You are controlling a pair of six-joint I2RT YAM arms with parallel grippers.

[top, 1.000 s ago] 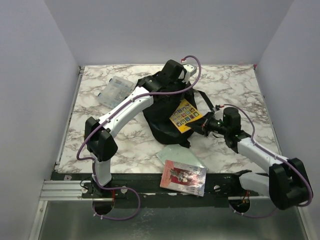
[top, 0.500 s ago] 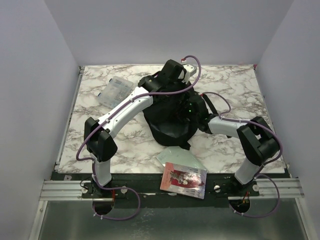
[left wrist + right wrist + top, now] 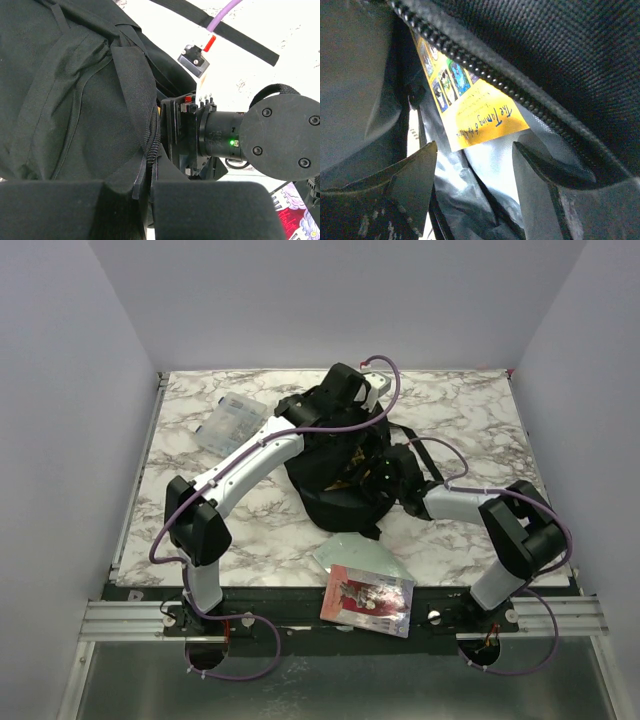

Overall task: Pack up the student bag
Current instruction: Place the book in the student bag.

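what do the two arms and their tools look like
The left arm and right arm have white shells with chunky black joint housings. A thin purple cable runs along each. The right arm's round black wrist carries a small green light and screw heads. The left tool has broad, flat black fingers; the right tool has dark wedge-shaped ones.

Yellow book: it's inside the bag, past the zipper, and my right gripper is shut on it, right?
Not quite. The yellow book is inside the bag, past the zipper, but the right gripper is open, not shut on it. The right wrist view shows its fingers spread apart, with the book lying beyond them.
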